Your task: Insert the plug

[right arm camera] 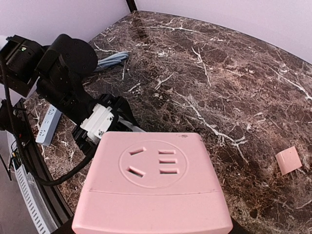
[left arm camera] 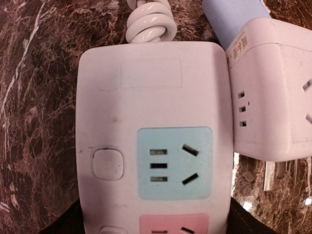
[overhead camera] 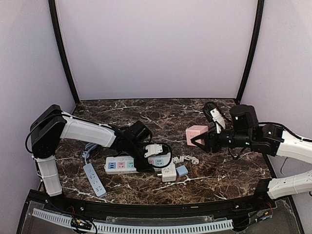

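Top external view: near the table's (overhead camera: 161,111) front edge, toward its left corner, lies a grey-blue three-socket power strip (overhead camera: 121,165). Just right of it, the left gripper (overhead camera: 155,158) pinches a white power strip (left arm camera: 151,97) by its long sides, with a white cube adapter (left arm camera: 273,97) against that strip's side. Farther back, right of centre, the right gripper (overhead camera: 200,138) clamps the pink cube socket (right arm camera: 153,180).

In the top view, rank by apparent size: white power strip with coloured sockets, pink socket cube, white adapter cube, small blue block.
Largest: white power strip.
Then: pink socket cube.
Then: white adapter cube.
Smallest: small blue block.
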Available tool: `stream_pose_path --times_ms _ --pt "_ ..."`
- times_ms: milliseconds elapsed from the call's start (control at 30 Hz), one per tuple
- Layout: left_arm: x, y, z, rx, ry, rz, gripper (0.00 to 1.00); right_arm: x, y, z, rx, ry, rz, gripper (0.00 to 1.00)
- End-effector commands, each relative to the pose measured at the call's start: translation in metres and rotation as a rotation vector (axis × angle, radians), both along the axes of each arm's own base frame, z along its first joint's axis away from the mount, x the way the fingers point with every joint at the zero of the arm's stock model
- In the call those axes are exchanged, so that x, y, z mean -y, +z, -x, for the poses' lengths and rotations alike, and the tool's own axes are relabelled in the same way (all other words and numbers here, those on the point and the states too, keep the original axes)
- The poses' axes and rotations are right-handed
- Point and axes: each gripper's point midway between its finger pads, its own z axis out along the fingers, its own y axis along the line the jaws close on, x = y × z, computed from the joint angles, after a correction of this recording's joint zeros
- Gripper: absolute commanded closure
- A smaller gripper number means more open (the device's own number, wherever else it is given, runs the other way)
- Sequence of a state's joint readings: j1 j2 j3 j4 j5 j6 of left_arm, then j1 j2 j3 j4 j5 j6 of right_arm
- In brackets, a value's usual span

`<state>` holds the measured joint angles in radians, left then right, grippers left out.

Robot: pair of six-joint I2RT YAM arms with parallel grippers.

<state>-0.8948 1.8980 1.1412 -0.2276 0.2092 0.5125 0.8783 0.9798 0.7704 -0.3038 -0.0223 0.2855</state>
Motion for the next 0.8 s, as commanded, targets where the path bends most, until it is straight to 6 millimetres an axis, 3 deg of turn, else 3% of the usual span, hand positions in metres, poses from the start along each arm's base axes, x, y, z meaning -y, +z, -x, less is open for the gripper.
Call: stream_pose_path --times_ms 0,233,467,767 --pt "-0.011 -0.012 0.033 -0.072 -0.024 -0.05 0.46 0.002 0.024 0.005 0.085 0.03 -0.044 0.76" --pt "-0.011 -0.015 0.046 -0.053 -0.039 -0.051 0.46 0.005 0.039 0.01 0.145 0.058 -0.065 0.77" --pt "-0.021 -0.027 0.015 0.079 0.011 -0.129 0.43 -0.007 0.043 0.003 0.222 0.109 -0.044 0.82" --pt "-0.031 -0.014 -0.002 0.137 0.05 -0.116 0.38 -0.037 0.048 -0.018 0.266 0.162 0.01 0.84"
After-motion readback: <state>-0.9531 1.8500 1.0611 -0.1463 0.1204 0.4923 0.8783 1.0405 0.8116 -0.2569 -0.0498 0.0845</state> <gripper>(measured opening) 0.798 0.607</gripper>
